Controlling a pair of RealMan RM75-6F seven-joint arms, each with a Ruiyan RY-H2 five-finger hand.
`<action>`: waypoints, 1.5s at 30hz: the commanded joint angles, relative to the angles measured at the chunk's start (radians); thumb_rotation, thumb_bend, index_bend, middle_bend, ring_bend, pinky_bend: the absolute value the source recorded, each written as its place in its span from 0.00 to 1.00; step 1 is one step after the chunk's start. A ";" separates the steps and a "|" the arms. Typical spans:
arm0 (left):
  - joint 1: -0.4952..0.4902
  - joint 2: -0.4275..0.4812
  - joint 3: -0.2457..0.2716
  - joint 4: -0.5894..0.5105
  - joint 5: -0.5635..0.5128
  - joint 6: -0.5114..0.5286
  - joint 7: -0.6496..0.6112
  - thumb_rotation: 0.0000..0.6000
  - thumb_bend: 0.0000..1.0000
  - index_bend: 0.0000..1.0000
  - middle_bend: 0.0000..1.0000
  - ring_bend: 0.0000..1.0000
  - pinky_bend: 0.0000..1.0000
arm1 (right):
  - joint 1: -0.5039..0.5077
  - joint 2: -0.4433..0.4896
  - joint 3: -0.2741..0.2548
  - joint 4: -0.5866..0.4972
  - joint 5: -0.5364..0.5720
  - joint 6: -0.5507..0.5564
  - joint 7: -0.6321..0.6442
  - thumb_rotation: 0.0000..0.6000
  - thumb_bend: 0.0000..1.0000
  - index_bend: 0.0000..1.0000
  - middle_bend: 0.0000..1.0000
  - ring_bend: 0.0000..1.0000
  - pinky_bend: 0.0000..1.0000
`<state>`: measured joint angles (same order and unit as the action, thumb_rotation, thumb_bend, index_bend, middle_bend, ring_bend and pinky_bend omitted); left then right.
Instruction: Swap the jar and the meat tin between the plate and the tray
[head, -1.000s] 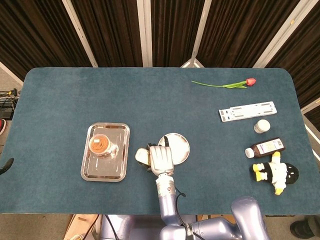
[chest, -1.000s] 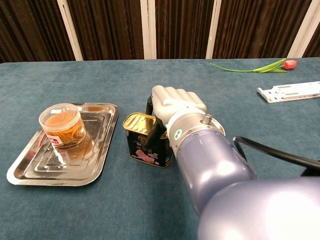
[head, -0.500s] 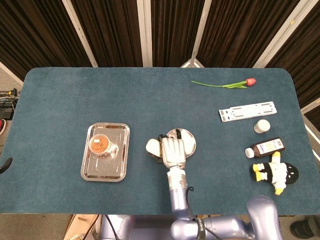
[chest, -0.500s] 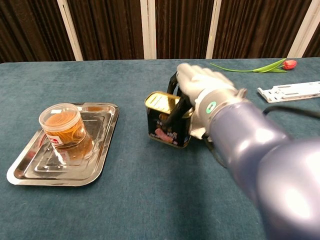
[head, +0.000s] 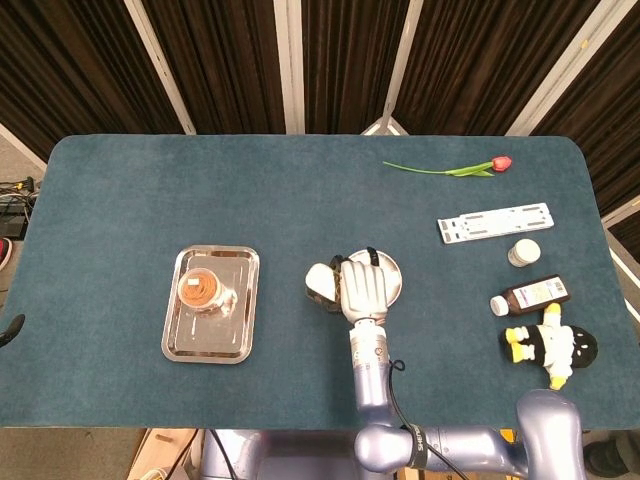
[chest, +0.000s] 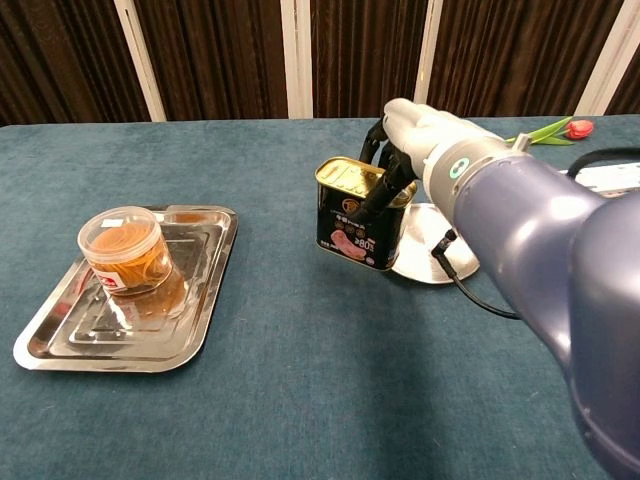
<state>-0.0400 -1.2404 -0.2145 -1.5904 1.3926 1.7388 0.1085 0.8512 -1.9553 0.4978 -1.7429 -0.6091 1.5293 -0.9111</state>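
Gold-lidded black meat tin (chest: 360, 211) is gripped in my right hand (chest: 425, 135), fingers wrapped round its far side, hanging just left of the round silver plate (chest: 432, 262). I should keep it upright and set it down centred on that plate, releasing only once it rests flat. Clear plastic jar (chest: 128, 252) sits on the rectangular steel tray (chest: 60, 340).

Tulip (head: 470, 168); white strip (head: 495, 222); two bottles (head: 530, 296); penguin toy (head: 550, 345).
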 joint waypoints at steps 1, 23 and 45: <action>0.001 0.000 0.000 0.000 0.000 0.000 0.000 1.00 0.15 0.28 0.00 0.00 0.00 | 0.001 0.008 0.012 -0.011 0.010 -0.003 0.001 1.00 0.37 0.54 0.56 0.54 0.12; 0.006 -0.002 -0.011 0.001 -0.003 0.005 -0.001 1.00 0.15 0.28 0.00 0.00 0.00 | -0.041 0.109 -0.034 0.071 0.014 -0.119 0.075 1.00 0.37 0.55 0.56 0.54 0.12; 0.002 -0.025 -0.017 0.009 -0.001 0.012 0.037 1.00 0.15 0.28 0.00 0.00 0.00 | -0.080 0.227 -0.079 0.168 0.011 -0.275 0.197 1.00 0.29 0.45 0.49 0.42 0.04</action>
<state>-0.0381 -1.2651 -0.2313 -1.5814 1.3916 1.7509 0.1450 0.7732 -1.7354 0.4208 -1.5760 -0.6014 1.2647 -0.7234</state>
